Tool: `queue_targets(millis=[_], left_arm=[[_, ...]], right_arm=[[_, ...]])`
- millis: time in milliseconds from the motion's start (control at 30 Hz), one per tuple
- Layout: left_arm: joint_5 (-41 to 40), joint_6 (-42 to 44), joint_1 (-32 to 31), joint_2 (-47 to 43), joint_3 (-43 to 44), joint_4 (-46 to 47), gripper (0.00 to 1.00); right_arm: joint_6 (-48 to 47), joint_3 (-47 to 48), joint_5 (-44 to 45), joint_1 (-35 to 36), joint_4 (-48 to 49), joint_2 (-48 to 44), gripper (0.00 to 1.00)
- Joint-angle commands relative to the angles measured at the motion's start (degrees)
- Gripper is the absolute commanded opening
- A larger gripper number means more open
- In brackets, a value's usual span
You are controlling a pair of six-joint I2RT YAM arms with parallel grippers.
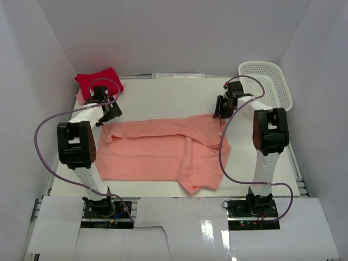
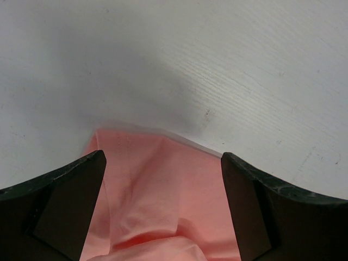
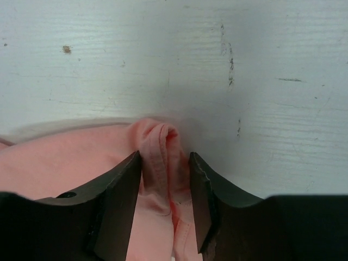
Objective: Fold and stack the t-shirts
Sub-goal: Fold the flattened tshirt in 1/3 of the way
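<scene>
The salmon-pink t-shirt (image 1: 157, 155) lies long-ways across the table (image 1: 163, 98), a far corner at each claw: left gripper (image 2: 163, 163) gaping wide over one, right gripper (image 3: 165, 163) astride a bunched ridge, though whether it bites I cannot tell.

No legible text, label, brand or number is appearing in any view. The salmon-pink t-shirt (image 3: 54, 157) lying between the jaws is showing plain, unprinted cloth.
</scene>
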Motion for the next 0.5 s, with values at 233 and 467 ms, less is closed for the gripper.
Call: queue_targets(millis=[233,467], left_arm=[[1.53,0.35,0.09,-2.46,1.57,0.31,0.98],[1.8,0.52,0.09,-2.64,1.92,-0.04,0.98]], right_arm=[[-2.15,2.03,6.4,0.37,-5.72,0.15,0.08],[-2.77,8.44,13.96,0.11,-8.79,3.31,0.08]])
